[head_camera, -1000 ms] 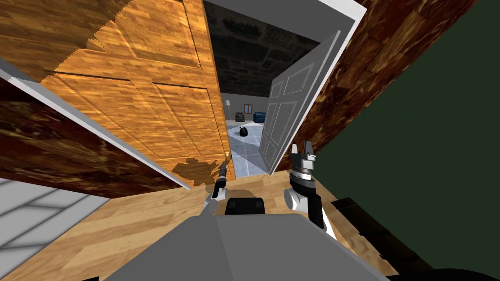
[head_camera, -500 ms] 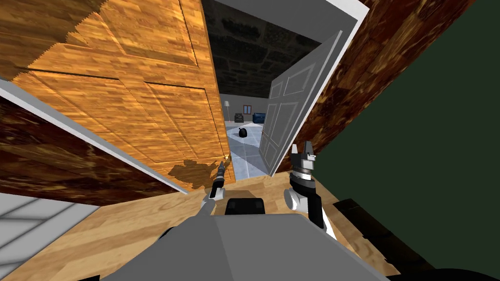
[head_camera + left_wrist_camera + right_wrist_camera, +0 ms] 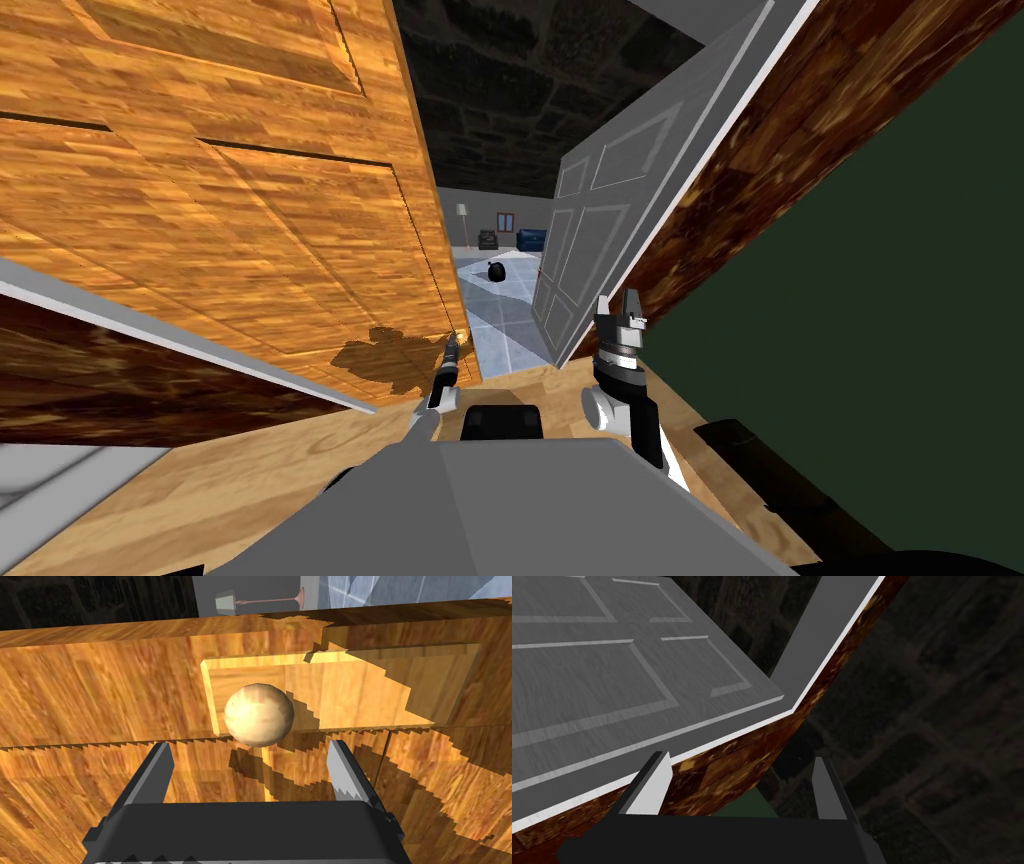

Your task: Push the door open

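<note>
Nearest, the left gripper [image 3: 250, 748] is seen with its fingers spread apart and nothing held between them. It is pointed at the wooden door [image 3: 250, 230], low and close to its free edge. A round, pale knob [image 3: 259, 713] is found just ahead of the fingers, set on a lighter plate. Whether the door is actually touched cannot be told. A jagged shadow of the arm is cast on the panel beside the knob.

The right gripper [image 3: 620, 305] is held upright further to the right, also open and empty. It is placed near the white frame [image 3: 832, 636] and the dark brown wall [image 3: 780, 130], with a grey panelled door [image 3: 585, 250] just beyond.

Between the two doors a gap is already opened. Through it a tiled floor [image 3: 500, 300], a black object [image 3: 496, 270], a blue sofa [image 3: 531, 239] and a floor lamp [image 3: 464, 222] are seen well away.

The task is judged partly done: the wooden door is swung off its frame, yet the passage is narrow. More pushing near the knob is likely needed before the door can be called fully open.
</note>
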{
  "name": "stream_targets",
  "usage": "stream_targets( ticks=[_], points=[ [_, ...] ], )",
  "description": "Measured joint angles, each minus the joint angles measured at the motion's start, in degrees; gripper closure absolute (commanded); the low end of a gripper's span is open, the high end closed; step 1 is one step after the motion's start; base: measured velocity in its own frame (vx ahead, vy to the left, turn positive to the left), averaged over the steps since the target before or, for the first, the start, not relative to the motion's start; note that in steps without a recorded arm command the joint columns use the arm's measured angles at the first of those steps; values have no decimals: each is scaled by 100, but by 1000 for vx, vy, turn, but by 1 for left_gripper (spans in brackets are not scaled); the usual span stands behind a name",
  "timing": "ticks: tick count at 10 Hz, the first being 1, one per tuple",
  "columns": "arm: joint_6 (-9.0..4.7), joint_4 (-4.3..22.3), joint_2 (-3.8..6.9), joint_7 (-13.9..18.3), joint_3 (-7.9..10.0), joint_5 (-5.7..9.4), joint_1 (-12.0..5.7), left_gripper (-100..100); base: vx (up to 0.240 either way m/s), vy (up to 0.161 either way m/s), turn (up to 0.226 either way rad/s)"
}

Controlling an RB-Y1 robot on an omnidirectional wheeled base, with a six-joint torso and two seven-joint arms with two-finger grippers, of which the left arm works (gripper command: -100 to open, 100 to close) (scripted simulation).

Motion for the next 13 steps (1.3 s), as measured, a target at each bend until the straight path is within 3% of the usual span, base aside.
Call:
stream_targets(
  ticks=[1, 2, 8, 10, 12, 13],
  points=[
    [-24, 54, -76, 1, 14, 9, -28, -100, 69, 11, 2],
    [-38, 60, -89, 1, 13, 9, -30, 100, -15, -4, 1],
    [-8, 66, -77, 0, 15, 9, -18, 100, 7, -3, -16],
    [140, -206, -72, -92, 72, 92, 203, 100, 125, -8, -22],
    [57, -5, 39, -127, 175, 198, 62, 100, 163, -10, -65],
    [70, -74, 76, -158, 219, 250, 107, 100, 187, -4, -44]
  ],
)
